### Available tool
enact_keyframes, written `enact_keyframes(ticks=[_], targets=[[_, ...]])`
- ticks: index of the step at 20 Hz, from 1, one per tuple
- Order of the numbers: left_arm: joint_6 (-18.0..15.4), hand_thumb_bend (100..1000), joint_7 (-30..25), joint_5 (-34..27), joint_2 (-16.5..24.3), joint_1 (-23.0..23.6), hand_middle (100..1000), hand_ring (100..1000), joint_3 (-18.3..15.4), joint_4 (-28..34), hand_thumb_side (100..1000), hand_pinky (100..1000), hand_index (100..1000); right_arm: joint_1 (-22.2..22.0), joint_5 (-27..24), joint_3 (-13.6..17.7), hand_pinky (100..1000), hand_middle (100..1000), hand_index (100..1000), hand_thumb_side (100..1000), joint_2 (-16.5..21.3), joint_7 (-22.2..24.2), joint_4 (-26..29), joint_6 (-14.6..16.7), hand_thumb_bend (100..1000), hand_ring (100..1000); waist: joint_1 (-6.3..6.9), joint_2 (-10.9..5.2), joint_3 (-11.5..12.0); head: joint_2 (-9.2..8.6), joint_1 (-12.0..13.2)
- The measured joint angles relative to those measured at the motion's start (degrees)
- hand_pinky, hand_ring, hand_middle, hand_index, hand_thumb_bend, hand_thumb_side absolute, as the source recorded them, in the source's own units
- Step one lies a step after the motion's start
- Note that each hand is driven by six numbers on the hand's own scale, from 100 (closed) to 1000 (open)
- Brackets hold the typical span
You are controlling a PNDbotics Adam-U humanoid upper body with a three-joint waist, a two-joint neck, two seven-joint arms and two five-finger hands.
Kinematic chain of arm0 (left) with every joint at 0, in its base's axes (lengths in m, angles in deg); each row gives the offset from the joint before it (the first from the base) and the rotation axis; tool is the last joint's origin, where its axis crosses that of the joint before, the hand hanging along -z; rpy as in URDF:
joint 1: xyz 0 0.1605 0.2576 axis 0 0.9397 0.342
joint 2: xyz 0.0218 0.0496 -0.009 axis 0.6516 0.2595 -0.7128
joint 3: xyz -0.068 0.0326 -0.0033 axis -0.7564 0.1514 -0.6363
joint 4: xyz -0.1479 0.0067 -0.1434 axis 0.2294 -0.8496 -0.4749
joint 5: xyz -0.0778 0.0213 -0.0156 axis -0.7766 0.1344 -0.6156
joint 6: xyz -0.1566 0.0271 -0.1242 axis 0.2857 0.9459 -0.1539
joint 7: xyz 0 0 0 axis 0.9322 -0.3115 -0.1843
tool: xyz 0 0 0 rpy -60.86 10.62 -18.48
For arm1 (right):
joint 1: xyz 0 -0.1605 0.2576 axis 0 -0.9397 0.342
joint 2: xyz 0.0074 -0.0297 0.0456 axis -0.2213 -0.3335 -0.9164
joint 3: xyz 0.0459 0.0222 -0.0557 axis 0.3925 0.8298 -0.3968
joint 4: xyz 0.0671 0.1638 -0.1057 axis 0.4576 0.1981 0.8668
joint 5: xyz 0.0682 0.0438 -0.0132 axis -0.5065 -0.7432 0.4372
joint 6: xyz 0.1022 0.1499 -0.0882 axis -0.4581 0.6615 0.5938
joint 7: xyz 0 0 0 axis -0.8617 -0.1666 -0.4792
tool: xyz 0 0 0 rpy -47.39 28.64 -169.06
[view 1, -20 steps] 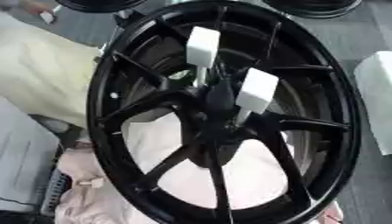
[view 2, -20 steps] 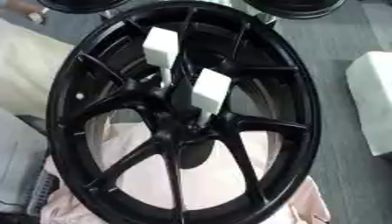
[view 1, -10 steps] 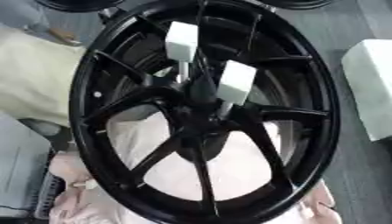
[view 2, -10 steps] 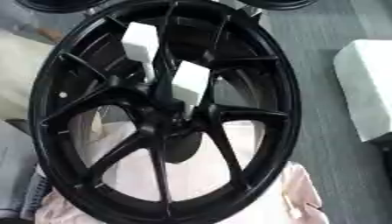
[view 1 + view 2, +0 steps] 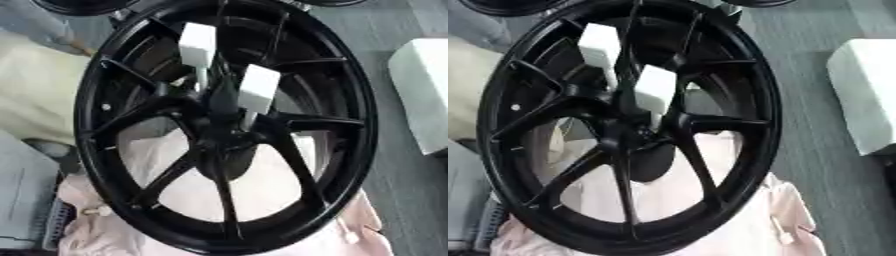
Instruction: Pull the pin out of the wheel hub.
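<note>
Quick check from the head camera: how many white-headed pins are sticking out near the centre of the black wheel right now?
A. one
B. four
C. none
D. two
D: two white block-topped pins stand side by side on thin stems near the hub of the black wheel; neither hand shows in either view.

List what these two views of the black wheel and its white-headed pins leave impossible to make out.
- Robot hands: in neither view.
- Wheel: top rim cut off by the frame edge.
- Pins: shaft ends blurred at the hub, so their seating is unclear.
- White block: cut off at the right edge.
</note>
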Motion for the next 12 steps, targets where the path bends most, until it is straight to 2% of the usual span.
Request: enact_keyframes(ticks=[2,5,6,9,12], targets=[[0.2,100,-3.1,0.8,-2.0,-2.9,721,727,2.1,-1.1,654,740,807,-0.2,0.1,0.0,654,550,634,217,0.0,-0.1,0.0,0.1,490,579,-0.02,-0.02,0.1,-0.14,-0.1],[0.2,100,-5.5,1.6,-3.7,-4.4,721,727,3.6,-2.5,654,740,807,-0.4,0.1,0.0,654,550,634,217,0.1,-0.2,-0.2,0.2,490,579,-0.02,-0.03,0.3,-0.31,-0.3],[0.1,100,-5.8,1.7,-3.9,-4.5,715,700,3.9,-2.8,724,740,817,-0.4,0.1,0.0,654,549,634,219,0.1,-0.2,-0.2,0.2,489,578,-0.02,-0.03,0.2,-0.44,-0.3],[0.2,100,-7.3,1.7,-5.4,-6.8,716,700,5.8,-2.5,733,739,816,-0.4,0.1,-0.1,654,548,633,221,0.2,0.1,-0.3,0.5,489,578,0.11,-0.03,0.1,-1.28,-0.1],[1.7,100,-9.5,1.7,-7.1,-9.6,718,697,9.4,-2.1,742,735,815,-0.4,0.1,-0.3,653,547,632,224,0.5,0.4,-0.4,0.7,490,577,0.1,-0.02,0.8,-1.81,0.0]])
